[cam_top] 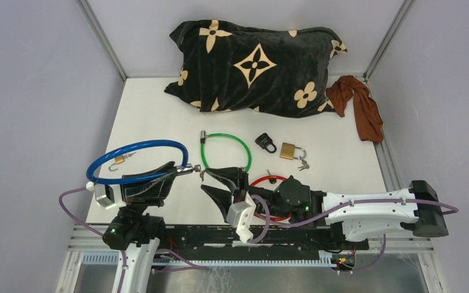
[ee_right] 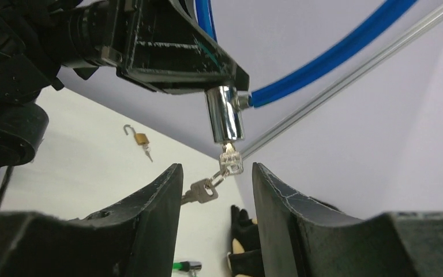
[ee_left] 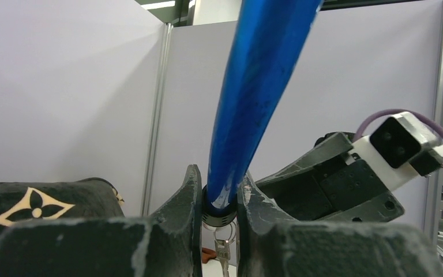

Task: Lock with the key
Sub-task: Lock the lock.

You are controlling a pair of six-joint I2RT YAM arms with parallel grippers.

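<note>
A blue cable lock point(cam_top: 135, 160) is held up off the table, and my left gripper point(cam_top: 176, 171) is shut on the cable's black collar point(ee_left: 219, 212). In the left wrist view the blue cable point(ee_left: 259, 86) rises steeply between the fingers. The chrome lock cylinder point(ee_right: 225, 118) hangs at the cable's end with a clear-headed key point(ee_right: 231, 163) inserted from below. A second key point(ee_right: 201, 190) dangles from its ring. My right gripper point(ee_right: 216, 173) is open, its fingertips on either side of the key head without touching it.
On the table lie a green cable lock point(cam_top: 225, 149), a red cable lock point(cam_top: 267, 180), a black padlock point(cam_top: 266, 143), a brass padlock point(cam_top: 291, 150) with keys, and a small brass padlock point(cam_top: 119, 160). A black patterned pillow point(cam_top: 256, 67) and a brown cloth point(cam_top: 360, 104) lie at the back.
</note>
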